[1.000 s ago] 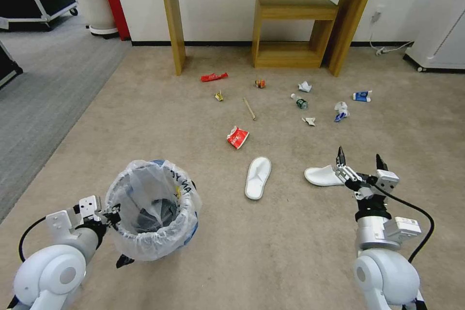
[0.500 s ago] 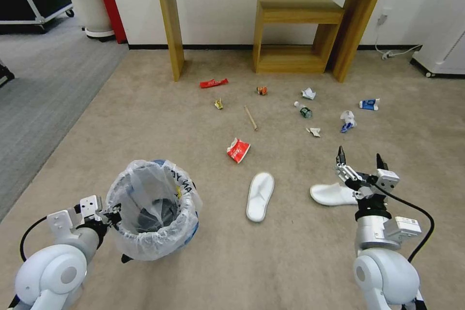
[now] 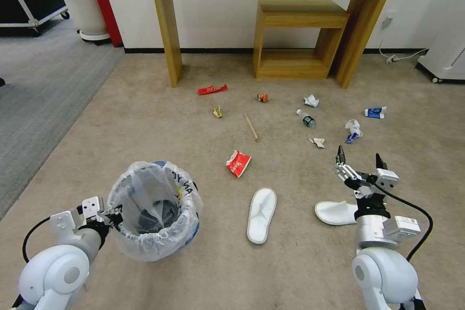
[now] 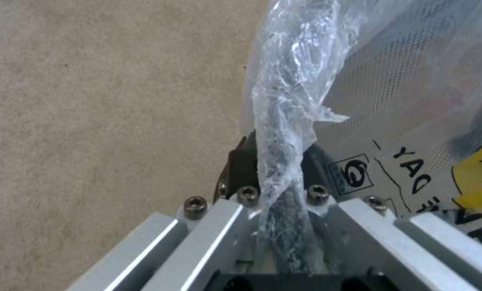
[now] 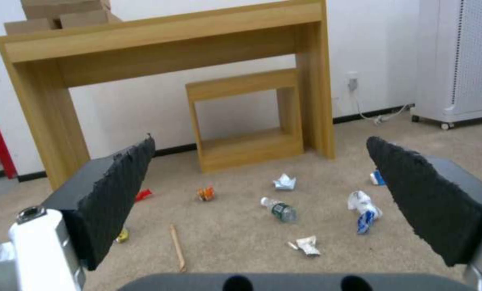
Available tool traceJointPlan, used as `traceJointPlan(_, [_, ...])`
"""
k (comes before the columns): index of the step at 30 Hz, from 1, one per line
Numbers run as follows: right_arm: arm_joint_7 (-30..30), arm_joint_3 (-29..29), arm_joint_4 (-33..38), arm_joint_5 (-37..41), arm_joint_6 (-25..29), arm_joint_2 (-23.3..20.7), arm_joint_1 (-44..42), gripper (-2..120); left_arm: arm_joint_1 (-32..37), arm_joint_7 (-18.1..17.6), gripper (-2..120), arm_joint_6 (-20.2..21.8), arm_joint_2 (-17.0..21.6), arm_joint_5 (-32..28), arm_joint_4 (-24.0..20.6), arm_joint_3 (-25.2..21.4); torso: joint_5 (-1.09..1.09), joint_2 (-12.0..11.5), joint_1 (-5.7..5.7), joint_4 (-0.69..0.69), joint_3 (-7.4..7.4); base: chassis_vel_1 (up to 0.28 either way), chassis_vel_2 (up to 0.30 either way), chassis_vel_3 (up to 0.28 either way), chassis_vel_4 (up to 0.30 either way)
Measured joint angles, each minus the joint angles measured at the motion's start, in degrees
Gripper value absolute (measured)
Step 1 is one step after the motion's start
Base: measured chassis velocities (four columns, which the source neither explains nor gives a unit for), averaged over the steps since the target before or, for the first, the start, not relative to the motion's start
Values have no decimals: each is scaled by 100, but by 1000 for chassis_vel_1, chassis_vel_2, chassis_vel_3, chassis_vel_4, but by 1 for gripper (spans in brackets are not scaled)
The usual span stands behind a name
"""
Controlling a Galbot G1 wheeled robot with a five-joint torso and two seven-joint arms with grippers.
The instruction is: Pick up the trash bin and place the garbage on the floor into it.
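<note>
Thin, crinkly plastic is all that sits between the left gripper [image 3: 110, 217] and the trash bin [image 3: 154, 210]. The bin is at the lower left of the head view, and the gripper pinches the bag at its near rim, closed tight on just the plastic. In the left wrist view the bag [image 4: 284, 121] is bunched up right between the jaws. That could go wrong. The bag looks slippery, so the bin may slide out or tip. The bag may also tear or pull loose from the bin, I think.

The right gripper [image 3: 359, 162] is at the lower right of the head view. Its two black fingers [image 5: 111, 190] stand wide apart. It holds nothing and touches nothing.

The garbage lies on the tan floor [image 3: 145, 121] in the middle of the head view, well apart from both grippers. The red wrapper [image 3: 238, 163] is the nearest piece. Farther up are a wooden stick [image 3: 251, 127], a small bottle [image 3: 306, 119] and crumpled white paper [image 3: 311, 101].

Two white slippers are in the way too. One slipper [image 3: 262, 214] lies low in the middle, and the other slipper [image 3: 336, 212] is just beside the right arm. The gripper could grab a slipper by mistake.
</note>
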Motion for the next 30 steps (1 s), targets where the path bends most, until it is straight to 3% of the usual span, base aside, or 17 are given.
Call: traceJointPlan(30, [4, -38, -94, -57, -43, 26, 46, 100, -40, 21, 0, -36, -20, 56, 60, 72, 0, 0, 0, 0, 1, -46, 41, 42, -42])
